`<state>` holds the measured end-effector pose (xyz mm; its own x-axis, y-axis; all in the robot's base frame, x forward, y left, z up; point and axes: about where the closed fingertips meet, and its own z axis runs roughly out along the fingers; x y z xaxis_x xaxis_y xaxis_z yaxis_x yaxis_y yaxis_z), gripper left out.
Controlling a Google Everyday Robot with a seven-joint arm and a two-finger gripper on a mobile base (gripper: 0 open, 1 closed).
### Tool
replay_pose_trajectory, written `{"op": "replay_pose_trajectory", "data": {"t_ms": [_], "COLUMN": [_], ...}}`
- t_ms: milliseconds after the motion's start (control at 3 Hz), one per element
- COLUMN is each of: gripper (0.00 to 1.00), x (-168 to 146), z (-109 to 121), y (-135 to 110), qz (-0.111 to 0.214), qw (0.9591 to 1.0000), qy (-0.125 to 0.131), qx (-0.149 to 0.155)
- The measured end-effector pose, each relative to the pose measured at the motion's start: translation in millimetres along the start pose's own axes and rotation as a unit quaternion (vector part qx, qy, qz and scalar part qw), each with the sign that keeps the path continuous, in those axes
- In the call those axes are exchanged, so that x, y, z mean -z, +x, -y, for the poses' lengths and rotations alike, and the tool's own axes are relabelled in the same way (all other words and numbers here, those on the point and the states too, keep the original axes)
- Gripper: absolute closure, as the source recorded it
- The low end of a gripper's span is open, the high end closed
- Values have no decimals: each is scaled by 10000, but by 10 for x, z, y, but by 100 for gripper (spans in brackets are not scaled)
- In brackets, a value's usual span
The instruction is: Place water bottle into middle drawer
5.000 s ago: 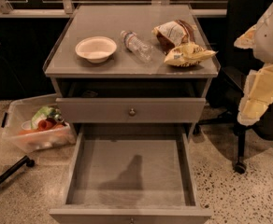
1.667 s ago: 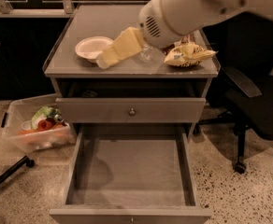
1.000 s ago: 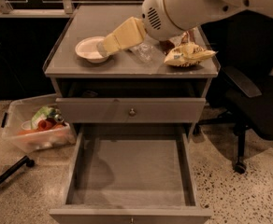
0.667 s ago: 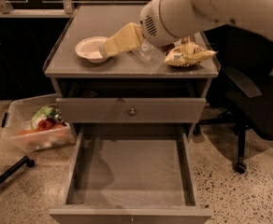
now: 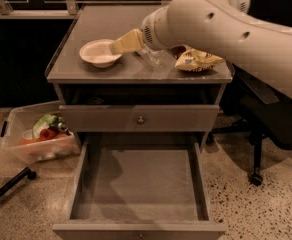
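The water bottle (image 5: 154,59) lies on the cabinet top (image 5: 86,70), between the white bowl (image 5: 100,53) and the snack bags; my arm covers its far end. My gripper (image 5: 118,46) hangs above the tabletop, at the bowl's right rim and up and left of the bottle. It holds nothing that I can see. The middle drawer (image 5: 138,184) is pulled wide open low at the front, its grey floor bare.
A yellow snack bag (image 5: 196,60) lies right of the bottle, with a brown one mostly behind my arm. The drawer above (image 5: 141,119) is closed and has a round knob. A clear bin (image 5: 38,140) of items stands on the floor left; an office chair (image 5: 266,129) stands right.
My arm has swung in from the right across the tabletop. Over the last second the gripper has stayed near the bowl's right rim, a little lower. The bottle has not moved.
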<state>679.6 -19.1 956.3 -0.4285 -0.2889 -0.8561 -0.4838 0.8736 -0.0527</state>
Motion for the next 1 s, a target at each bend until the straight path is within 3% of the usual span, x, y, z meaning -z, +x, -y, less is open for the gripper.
{"op": "replay_pose_trajectory", "data": {"t_ms": [333,1000], "gripper": [0,0], "x": [-354,-650], "z": [306,593], "y": [-52,-203], "qz": [34,-302], "qw": [9999,9985], "qy": [102,-402], "qx": [-80,216]}}
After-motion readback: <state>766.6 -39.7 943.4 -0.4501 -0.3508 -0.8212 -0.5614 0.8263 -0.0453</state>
